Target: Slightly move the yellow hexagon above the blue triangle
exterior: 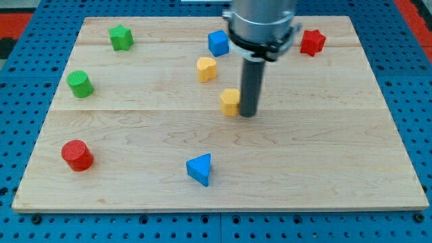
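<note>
- Yellow hexagon (230,102) sits mid-table (324,169), well up from the blue triangle (200,169)
- My tip (248,113) touches its right side; no fingers here
- Probably light, rigid, slides easily, may spin: push through its centre

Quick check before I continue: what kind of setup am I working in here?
Most likely a lab tabletop rig for block pushing: a pale wooden board lies on a blue perforated base, with small coloured blocks scattered on it. My tip sits just to the view's right of the yellow hexagon.
</note>
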`<act>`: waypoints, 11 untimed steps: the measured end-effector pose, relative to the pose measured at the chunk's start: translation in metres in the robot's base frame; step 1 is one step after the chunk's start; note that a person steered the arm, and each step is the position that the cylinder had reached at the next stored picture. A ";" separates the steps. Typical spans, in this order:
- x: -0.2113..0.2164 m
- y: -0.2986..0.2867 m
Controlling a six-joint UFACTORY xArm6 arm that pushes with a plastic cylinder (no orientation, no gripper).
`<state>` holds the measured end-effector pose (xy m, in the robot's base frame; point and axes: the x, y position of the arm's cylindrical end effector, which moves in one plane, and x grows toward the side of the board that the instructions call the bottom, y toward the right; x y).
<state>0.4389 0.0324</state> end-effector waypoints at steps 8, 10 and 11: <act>-0.022 -0.047; -0.022 -0.054; -0.022 -0.056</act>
